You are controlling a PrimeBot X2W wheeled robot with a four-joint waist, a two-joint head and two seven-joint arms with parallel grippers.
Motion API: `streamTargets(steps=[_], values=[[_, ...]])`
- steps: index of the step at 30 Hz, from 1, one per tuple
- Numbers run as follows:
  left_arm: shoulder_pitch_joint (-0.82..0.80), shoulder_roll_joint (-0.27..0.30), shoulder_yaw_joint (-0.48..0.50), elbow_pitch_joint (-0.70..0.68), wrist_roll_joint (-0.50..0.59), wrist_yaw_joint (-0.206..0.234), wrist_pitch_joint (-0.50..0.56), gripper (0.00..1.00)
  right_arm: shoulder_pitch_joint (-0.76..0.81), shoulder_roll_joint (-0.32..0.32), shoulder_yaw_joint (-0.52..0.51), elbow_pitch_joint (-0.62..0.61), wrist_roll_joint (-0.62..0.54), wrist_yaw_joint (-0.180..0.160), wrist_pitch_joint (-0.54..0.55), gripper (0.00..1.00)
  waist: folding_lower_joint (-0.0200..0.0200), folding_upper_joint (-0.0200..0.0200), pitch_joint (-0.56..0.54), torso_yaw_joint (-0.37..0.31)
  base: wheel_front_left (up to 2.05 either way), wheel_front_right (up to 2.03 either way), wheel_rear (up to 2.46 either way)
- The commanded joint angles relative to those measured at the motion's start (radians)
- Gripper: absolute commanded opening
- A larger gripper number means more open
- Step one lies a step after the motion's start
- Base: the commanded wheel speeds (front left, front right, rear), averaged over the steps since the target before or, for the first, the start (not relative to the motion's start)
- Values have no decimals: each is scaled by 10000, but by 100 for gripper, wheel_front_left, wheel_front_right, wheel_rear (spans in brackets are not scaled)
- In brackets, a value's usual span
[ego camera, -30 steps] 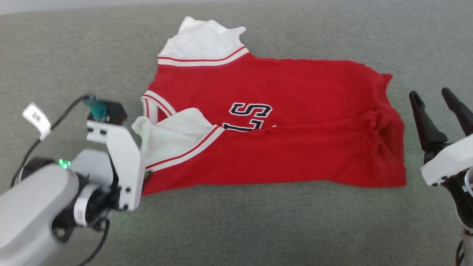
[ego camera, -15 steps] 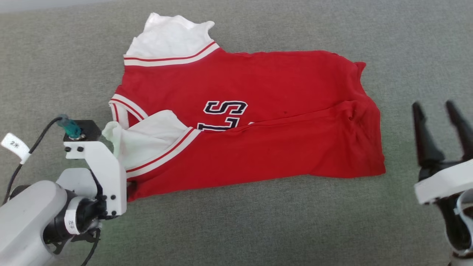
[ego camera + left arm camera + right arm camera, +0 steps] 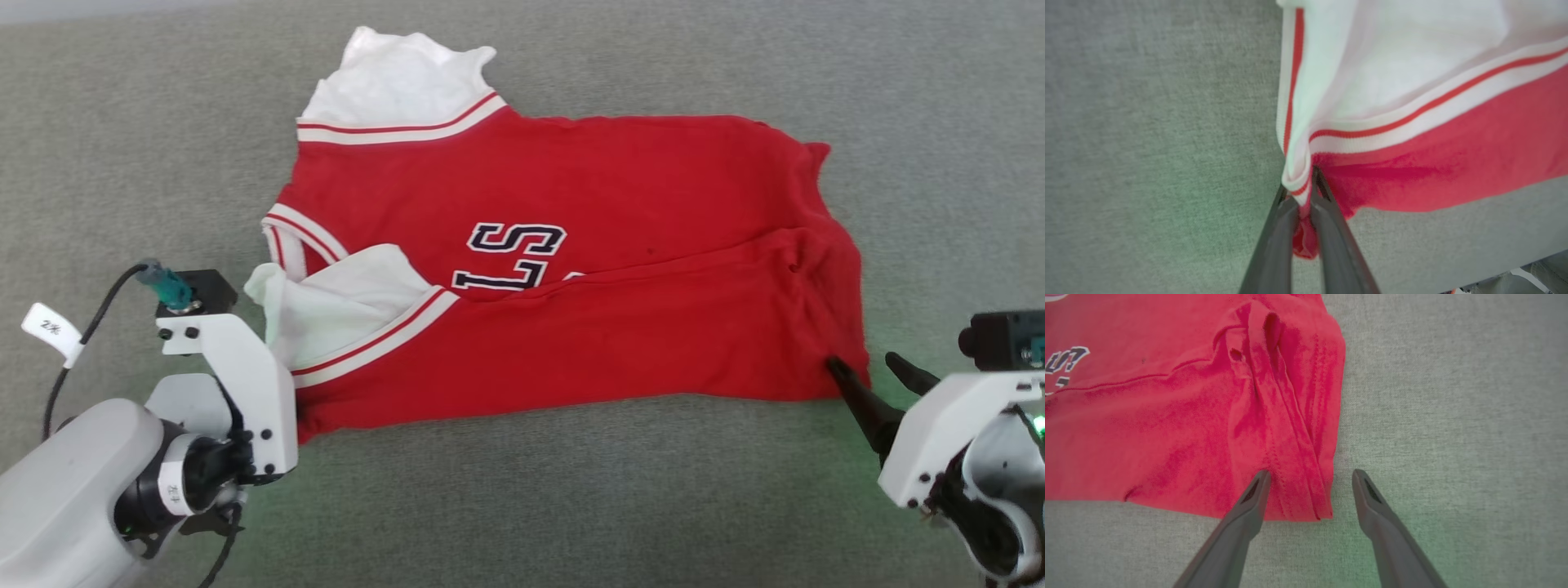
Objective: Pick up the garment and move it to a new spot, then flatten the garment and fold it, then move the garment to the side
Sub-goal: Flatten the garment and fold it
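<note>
The garment (image 3: 620, 188), a red jersey with white sleeves and striped trim, lies spread on the grey surface, its near half folded over the letters. In the left wrist view my left gripper (image 3: 1306, 194) is shut on the garment (image 3: 1433, 143) at its near left corner, with red cloth bunched between the fingers. In the head view the white wrist bracket (image 3: 245, 384) hides those fingers. My right gripper (image 3: 864, 366) is open at the near right corner. In the right wrist view my right gripper (image 3: 1310, 473) straddles the hem of the garment (image 3: 1167, 416), one finger over the cloth and one over the bare surface.
Grey fabric surface (image 3: 522, 506) runs all around the garment, with room in front and on both sides. A black cable with a white tag (image 3: 51, 331) hangs off the left wrist. The surface's edge (image 3: 1515, 265) shows at the lower right of the left wrist view.
The head camera has shifted a little. My right gripper has swung down and forward from beside the garment to its near right corner. The left arm stays at the near left corner.
</note>
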Motion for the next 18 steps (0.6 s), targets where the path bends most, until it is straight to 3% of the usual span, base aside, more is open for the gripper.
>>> streamTargets(steps=[1,9,10,11,18], values=[[354,-190,-345,138,-23,-77,134,0,-269,46,-70,166,76,0,281,100,0,0,11,109,0,0,0],[133,-522,-455,262,59,-344,69,0,-1115,-291,362,1677,167,0,1786,99,0,0,86,476,0,0,0],[115,-555,-446,294,65,-381,42,0,-1193,-401,637,1892,216,0,2034,28,0,0,88,510,0,0,0],[87,-581,-450,326,93,-426,27,0,-1231,-528,736,2079,222,0,2194,0,0,0,93,566,0,0,0],[101,-371,-153,365,-69,-380,-98,0,-1631,-1425,1186,1913,814,0,3088,0,0,0,-8,748,0,0,0]])
